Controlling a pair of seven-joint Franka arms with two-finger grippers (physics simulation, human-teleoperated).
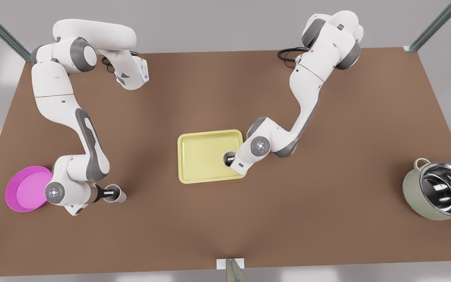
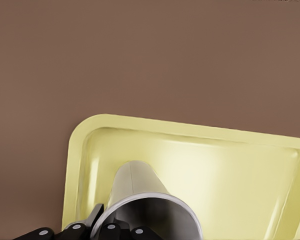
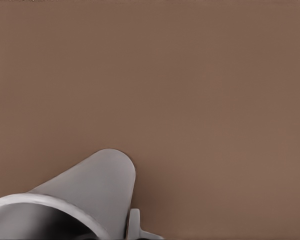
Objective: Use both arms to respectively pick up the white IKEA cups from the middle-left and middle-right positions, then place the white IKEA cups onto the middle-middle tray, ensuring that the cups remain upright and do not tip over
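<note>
One white cup [image 1: 229, 157] stands upright inside the pale yellow tray [image 1: 202, 156], near the edge toward the front view's right. My left gripper [image 1: 231, 160] is shut on its rim. The left wrist view looks down the same cup [image 2: 135, 182] onto the tray [image 2: 220, 170], with a black finger [image 2: 92, 220] against the cup wall. Toward the front view's left, my right gripper [image 1: 110, 193] is shut on the other white cup [image 1: 119, 195], upright over bare table. In the right wrist view that cup [image 3: 90, 185] has a finger [image 3: 134, 222] beside it. I cannot tell whether either cup rests on a surface.
A round magenta dish [image 1: 27, 190] lies just behind the right arm's wrist at the front view's left. A big steel-lined pot [image 1: 441, 194] stands at the far right edge. Brown table [image 1: 327, 219] lies between the right cup and the tray.
</note>
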